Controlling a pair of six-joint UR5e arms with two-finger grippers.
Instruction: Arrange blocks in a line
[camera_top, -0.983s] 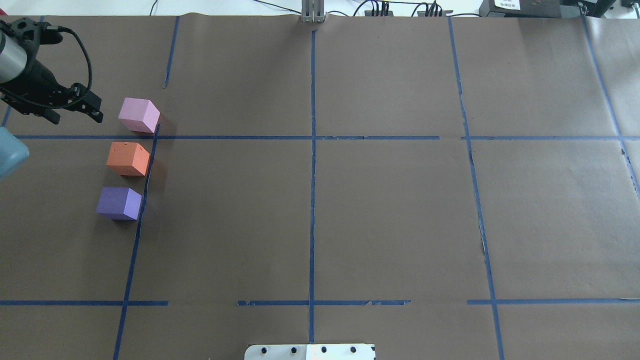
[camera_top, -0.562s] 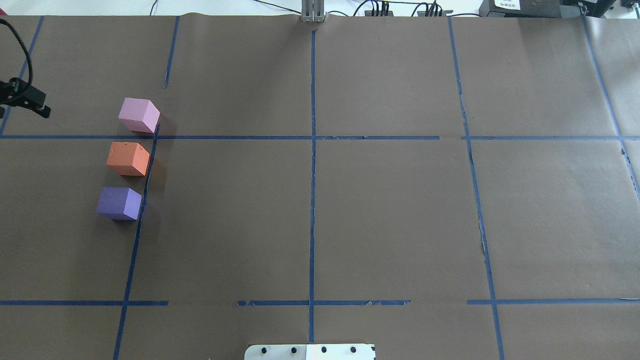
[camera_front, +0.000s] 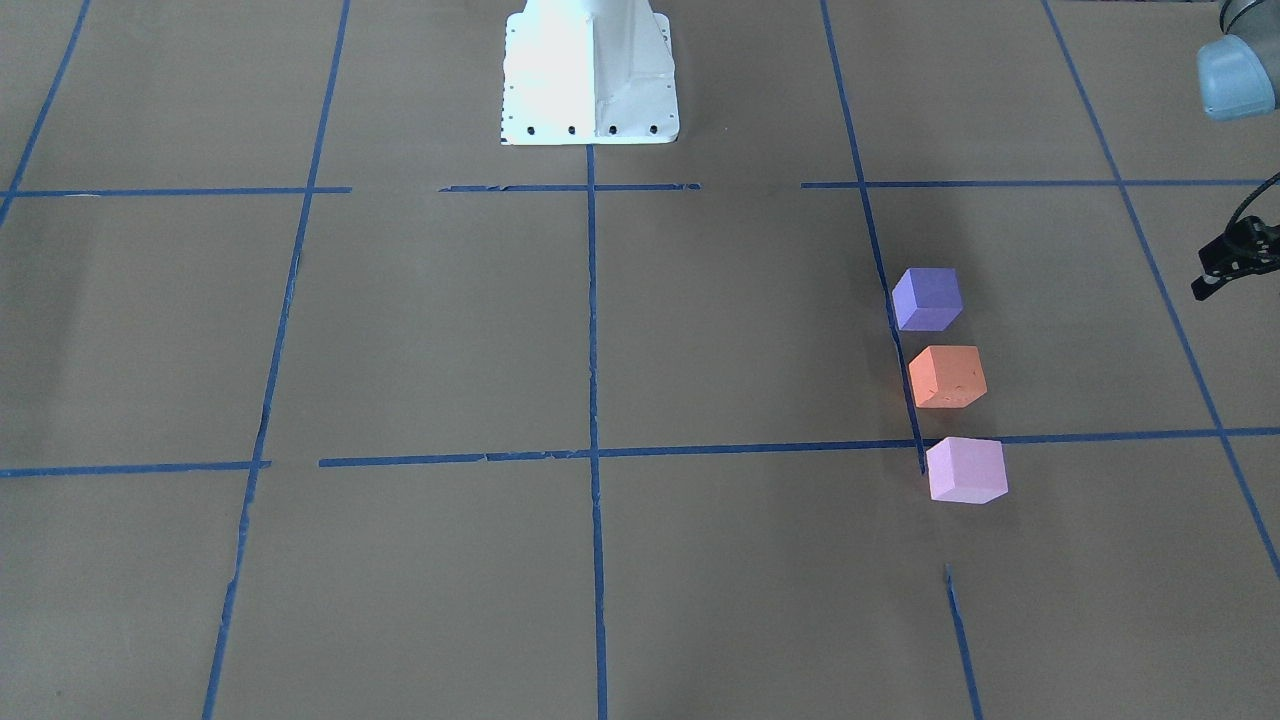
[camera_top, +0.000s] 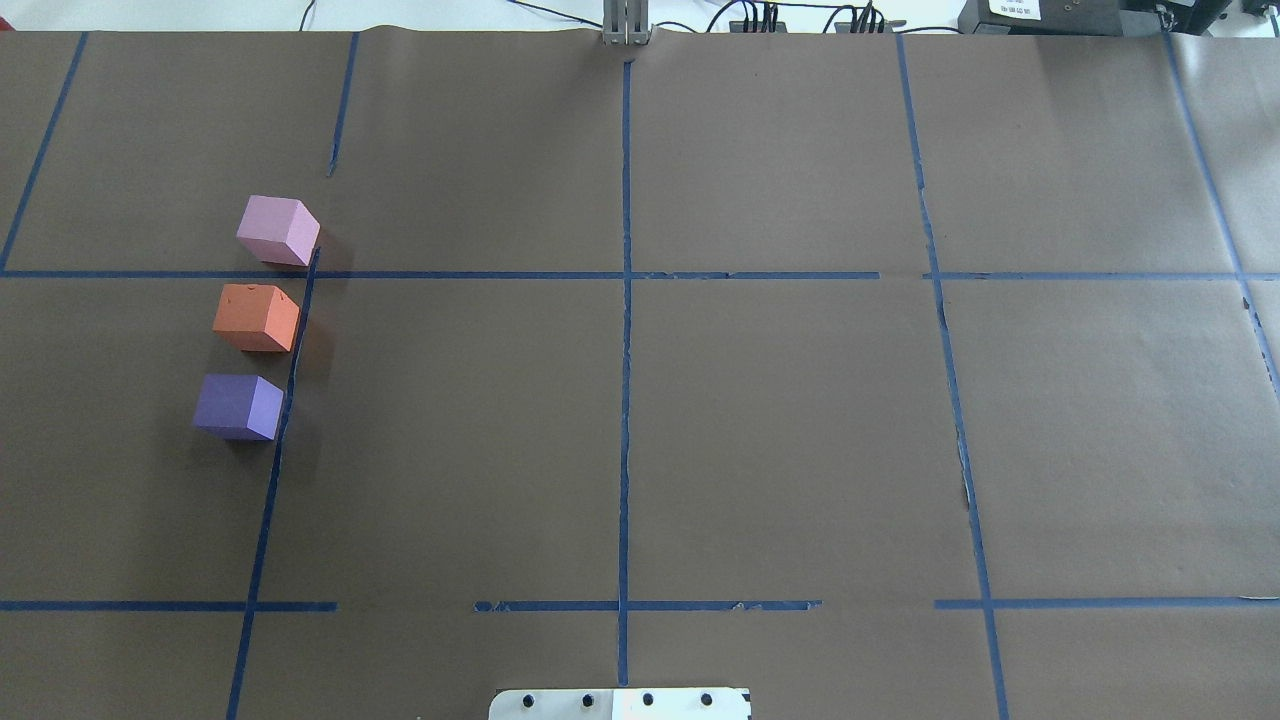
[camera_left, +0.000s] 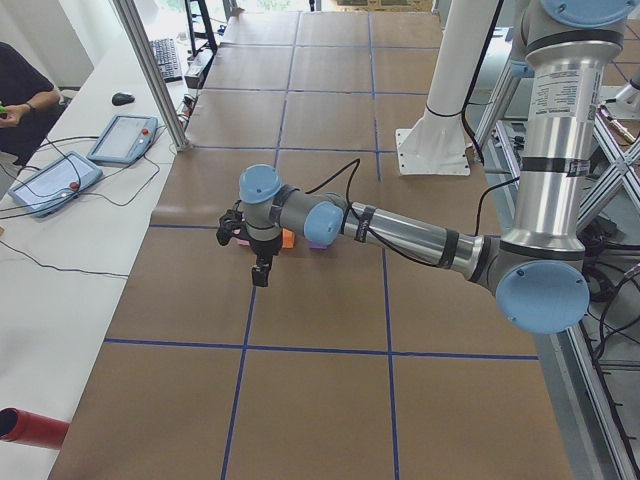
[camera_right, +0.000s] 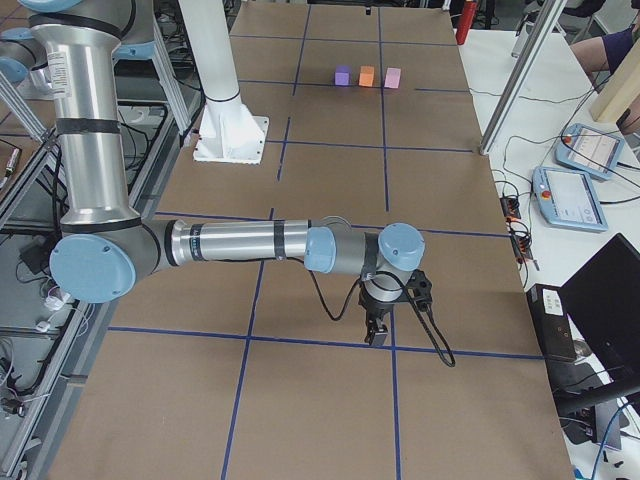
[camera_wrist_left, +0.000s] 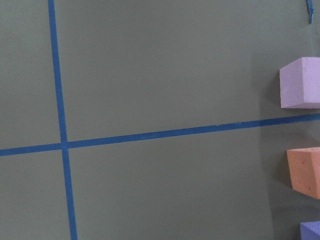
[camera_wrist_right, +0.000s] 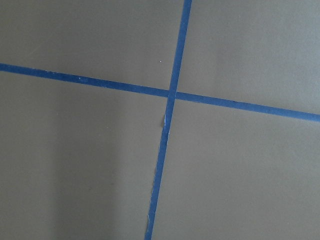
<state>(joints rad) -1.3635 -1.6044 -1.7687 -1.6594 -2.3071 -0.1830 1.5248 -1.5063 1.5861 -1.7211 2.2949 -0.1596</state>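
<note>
As all three blocks lie on the brown paper (camera_top: 780, 430), we judge that neither gripper carries one. The left gripper (camera_left: 261, 276) hangs above the table and points down. Its jaws are wide apart. The blocks lie to one side of these jaws, near them but not under them. The blue-violet block (camera_top: 238, 406), the orange block (camera_top: 256, 317) and the pink block (camera_top: 278, 230) stand in one row just beside a blue tape line (camera_top: 262, 500), with small gaps between them. We think the tape served as a guide, and the line looks finished. The right gripper (camera_right: 378, 335) hovers well apart from the row; whether its jaws are apart or together we cannot tell.
</note>
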